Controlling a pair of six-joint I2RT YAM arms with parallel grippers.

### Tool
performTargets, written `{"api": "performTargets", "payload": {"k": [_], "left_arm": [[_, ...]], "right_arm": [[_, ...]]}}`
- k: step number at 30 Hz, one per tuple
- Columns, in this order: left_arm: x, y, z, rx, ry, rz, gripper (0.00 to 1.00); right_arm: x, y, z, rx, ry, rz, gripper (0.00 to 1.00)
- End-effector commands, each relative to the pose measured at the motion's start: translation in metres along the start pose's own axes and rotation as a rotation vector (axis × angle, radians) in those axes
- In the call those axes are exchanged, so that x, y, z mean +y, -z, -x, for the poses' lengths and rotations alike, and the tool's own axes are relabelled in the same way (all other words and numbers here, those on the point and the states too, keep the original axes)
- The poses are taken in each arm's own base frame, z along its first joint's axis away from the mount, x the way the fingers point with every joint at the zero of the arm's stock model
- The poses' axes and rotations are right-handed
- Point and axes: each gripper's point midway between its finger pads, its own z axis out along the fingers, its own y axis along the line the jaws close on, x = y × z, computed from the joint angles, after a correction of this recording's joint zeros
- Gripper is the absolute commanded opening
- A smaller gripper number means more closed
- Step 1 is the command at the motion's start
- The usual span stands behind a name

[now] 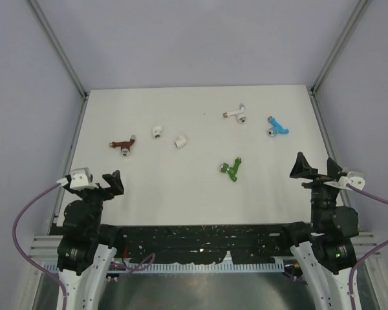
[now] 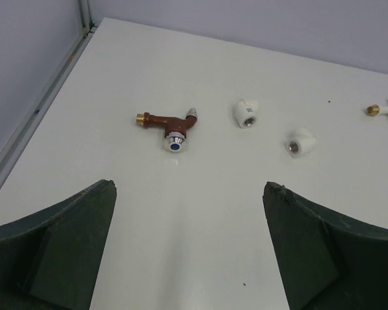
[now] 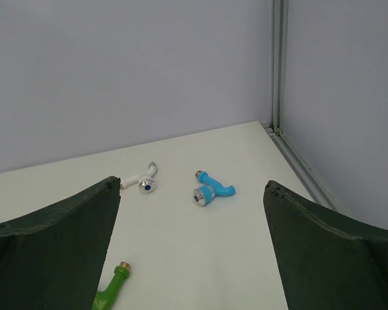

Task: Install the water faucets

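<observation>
Faucets first: all four lie loose on the bench (image 1: pixel 181 200), none joined to anything. The brown faucet (image 1: pixel 121 146) sits at centre left of the overhead view. The white faucet (image 1: pixel 236 114) and blue faucet (image 1: pixel 277 126) are near each other at upper right, and the green faucet (image 1: pixel 231 168) lies alone right of centre. Between the brown and white ones, well apart from both, are a fitting (image 1: pixel 157 132) and a second fitting (image 1: pixel 180 140), each a stubby white piece with a round socket. I can make out only those two.

Both arms hang back at the bottom edge. The left claw (image 2: pixel 189 190) has its fingers spread wide with nothing between them, looking out at the brown faucet and both fittings. The right claw (image 1: pixel 317 166) is likewise gaping and empty, with the blue and white faucets ahead of it and the green one just below.

To my eye the job has not begun, and the step in hand is choosing and reaching for the first piece. The brown faucet looks the natural pick for the left arm. The next move would call for lowering over its body and closing across the narrow stem. The brass threaded end must be left free so it can be lined up with a fitting's socket, probably while the other arm steadies that fitting.
</observation>
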Motion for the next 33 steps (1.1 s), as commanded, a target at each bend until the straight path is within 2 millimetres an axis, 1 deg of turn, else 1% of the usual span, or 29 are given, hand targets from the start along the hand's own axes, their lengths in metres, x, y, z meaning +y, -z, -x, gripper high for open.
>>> {"api": "performTargets", "payload": {"k": [1,7,9,10,11,12,17,18,22,23,28,29,30,31,32,33], "left_arm": [[-0.002,0.022,0.037,-0.212,0.051,-0.05,1.0],[-0.007,0.014,0.029,-0.158,0.034,-0.061,1.0],[-0.012,0.01,0.027,-0.115,0.033,-0.075,1.0],[-0.014,0.008,0.025,-0.094,0.034,-0.08,1.0],[-0.016,0.007,0.025,-0.075,0.035,-0.088,1.0],[-0.02,0.0,0.019,-0.018,0.025,-0.089,1.0],[-0.039,-0.02,0.007,0.181,-0.005,-0.137,1.0],[-0.044,-0.027,-0.001,0.251,-0.014,-0.147,1.0],[-0.06,-0.049,-0.015,0.411,0.0,-0.17,1.0],[-0.069,-0.052,-0.018,0.445,0.01,-0.201,1.0],[-0.094,-0.073,-0.031,0.562,0.041,-0.236,0.99],[-0.099,-0.076,-0.034,0.579,0.04,-0.242,0.99],[-0.101,-0.077,-0.036,0.592,0.039,-0.245,0.99],[-0.103,-0.078,-0.04,0.606,0.039,-0.245,0.99],[-0.104,-0.079,-0.043,0.619,0.042,-0.245,0.99],[-0.105,-0.079,-0.044,0.626,0.042,-0.247,0.99]], "right_arm": [[-0.001,-0.002,0.01,-0.039,-0.027,-0.012,0.96],[-0.003,0.001,0.011,-0.052,-0.042,-0.022,0.96],[-0.002,0.0,0.008,-0.045,-0.04,-0.017,0.96],[-0.003,0.004,0.014,-0.071,-0.053,-0.012,0.95],[-0.002,0.005,0.013,-0.07,-0.053,-0.008,0.95],[-0.002,0.006,0.014,-0.073,-0.053,-0.005,0.96],[0.001,0.008,0.014,-0.079,-0.056,0.022,0.95],[0.001,0.009,0.015,-0.083,-0.058,0.024,0.95],[0.004,0.011,0.016,-0.091,-0.067,0.045,0.95],[0.005,0.012,0.017,-0.093,-0.07,0.05,0.95],[0.011,0.012,0.015,-0.078,-0.07,0.084,0.95],[0.013,0.01,0.009,-0.048,-0.068,0.088,0.96],[0.016,0.01,0.012,-0.04,-0.079,0.098,0.96],[0.024,0.006,0.001,0.021,-0.084,0.119,0.95],[0.029,0.0,-0.004,0.072,-0.076,0.127,0.96],[0.036,-0.001,-0.016,0.137,-0.087,0.148,0.95]]}}
